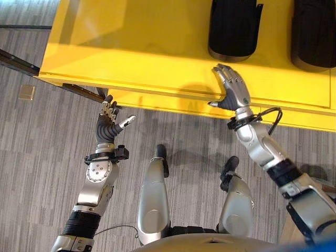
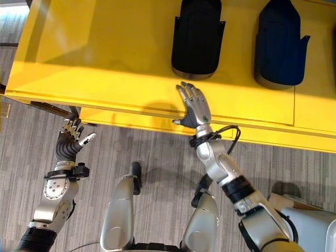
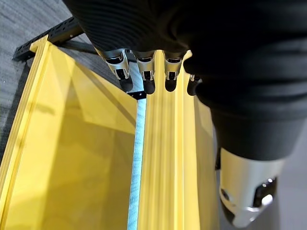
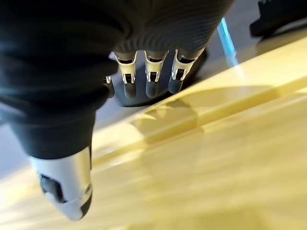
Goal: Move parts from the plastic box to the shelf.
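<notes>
**Both hands empty at the shelf's front edge**

Right hand (image 2: 193,107) hangs over the front edge of the yellow shelf (image 2: 105,58), palm down, fingers straight and spread wide, thumb out to the side at the shelf's lip. It holds nothing. In its wrist view the fingers (image 4: 153,79) stretch forward above the yellow surface, toward a dark part beyond them.

Three dark parts stand on the shelf, toward its far edge. One part (image 2: 197,37) lies just beyond the right hand's fingertips, apart from them. Second part (image 2: 280,44) sits nearer the shelf's right end, close beside the first but not touching it.

Left hand (image 1: 110,122) is raised over the grey floor (image 1: 42,157), just in front of the shelf's front edge and near its left corner. Its fingers are upright and loosely straight, thumb spread away, with nothing in them. In its wrist view the fingers (image 3: 141,72) point along the yellow shelf frame.
</notes>
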{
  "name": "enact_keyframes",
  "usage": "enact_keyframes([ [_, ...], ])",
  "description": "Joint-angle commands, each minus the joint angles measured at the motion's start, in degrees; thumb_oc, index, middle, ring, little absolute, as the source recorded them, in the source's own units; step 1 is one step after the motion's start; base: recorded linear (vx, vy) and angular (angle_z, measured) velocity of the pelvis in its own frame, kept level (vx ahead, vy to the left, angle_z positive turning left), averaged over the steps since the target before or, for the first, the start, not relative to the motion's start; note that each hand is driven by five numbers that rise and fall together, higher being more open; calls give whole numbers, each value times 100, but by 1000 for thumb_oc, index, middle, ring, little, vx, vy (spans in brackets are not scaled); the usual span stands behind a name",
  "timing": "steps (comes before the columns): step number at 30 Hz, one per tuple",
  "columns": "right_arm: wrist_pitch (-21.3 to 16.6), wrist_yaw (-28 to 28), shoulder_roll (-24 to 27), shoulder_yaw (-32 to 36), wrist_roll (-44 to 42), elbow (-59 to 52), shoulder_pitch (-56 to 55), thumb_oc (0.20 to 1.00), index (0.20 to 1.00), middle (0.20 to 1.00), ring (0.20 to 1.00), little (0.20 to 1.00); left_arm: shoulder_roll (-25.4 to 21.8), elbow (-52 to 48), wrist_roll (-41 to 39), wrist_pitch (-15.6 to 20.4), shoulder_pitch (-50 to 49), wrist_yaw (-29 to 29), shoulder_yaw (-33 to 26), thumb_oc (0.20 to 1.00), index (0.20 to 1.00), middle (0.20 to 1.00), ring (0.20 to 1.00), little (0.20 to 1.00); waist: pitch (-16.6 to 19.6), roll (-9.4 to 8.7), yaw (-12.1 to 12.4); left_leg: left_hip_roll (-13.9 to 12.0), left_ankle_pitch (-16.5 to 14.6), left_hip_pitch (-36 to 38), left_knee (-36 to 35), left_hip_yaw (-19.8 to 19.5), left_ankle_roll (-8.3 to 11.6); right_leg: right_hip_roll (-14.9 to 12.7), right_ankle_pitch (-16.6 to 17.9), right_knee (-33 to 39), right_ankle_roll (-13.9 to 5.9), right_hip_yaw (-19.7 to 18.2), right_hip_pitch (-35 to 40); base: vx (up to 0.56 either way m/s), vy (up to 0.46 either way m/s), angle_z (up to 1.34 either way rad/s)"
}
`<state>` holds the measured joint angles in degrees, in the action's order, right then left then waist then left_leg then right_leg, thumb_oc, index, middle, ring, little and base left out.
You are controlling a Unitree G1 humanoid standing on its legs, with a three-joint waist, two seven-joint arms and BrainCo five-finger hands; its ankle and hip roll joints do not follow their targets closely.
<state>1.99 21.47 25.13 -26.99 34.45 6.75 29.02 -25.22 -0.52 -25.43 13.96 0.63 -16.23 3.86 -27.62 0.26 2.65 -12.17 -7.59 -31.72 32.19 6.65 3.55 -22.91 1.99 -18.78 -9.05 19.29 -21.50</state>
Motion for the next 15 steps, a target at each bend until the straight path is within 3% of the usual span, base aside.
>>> enact_keyframes([
  [1,-470,-118,-55,62,-409,-333,-99,1000,1000,1000,1000,1000,-169,-391,178,202,-232,-127,-255,1000,1000,1000,1000,1000,230,-131,56,-268,22,213,-275,-56,131,-198,132,-114,-185,-398,262,-7,1,-3],
  [8,-866,-519,-7,-127,-1281,-1098,-716,1000,1000,1000,1000,1000,-166,-350,223,185,-271,-206,-258,1000,1000,1000,1000,1000,362,-286,-96,-346,116,499,-513,23,185,-121,165,71,-196,-466,424,-5,-15,-6],
  [15,-1123,-656,318,416,-1882,-1930,-1623,1000,1000,1000,1000,1000,-198,-320,287,180,-360,-139,-311,1000,1000,1000,1000,1000,666,-384,-309,-488,422,1105,-1155,171,282,103,233,536,-229,-501,813,43,-70,-13],
])
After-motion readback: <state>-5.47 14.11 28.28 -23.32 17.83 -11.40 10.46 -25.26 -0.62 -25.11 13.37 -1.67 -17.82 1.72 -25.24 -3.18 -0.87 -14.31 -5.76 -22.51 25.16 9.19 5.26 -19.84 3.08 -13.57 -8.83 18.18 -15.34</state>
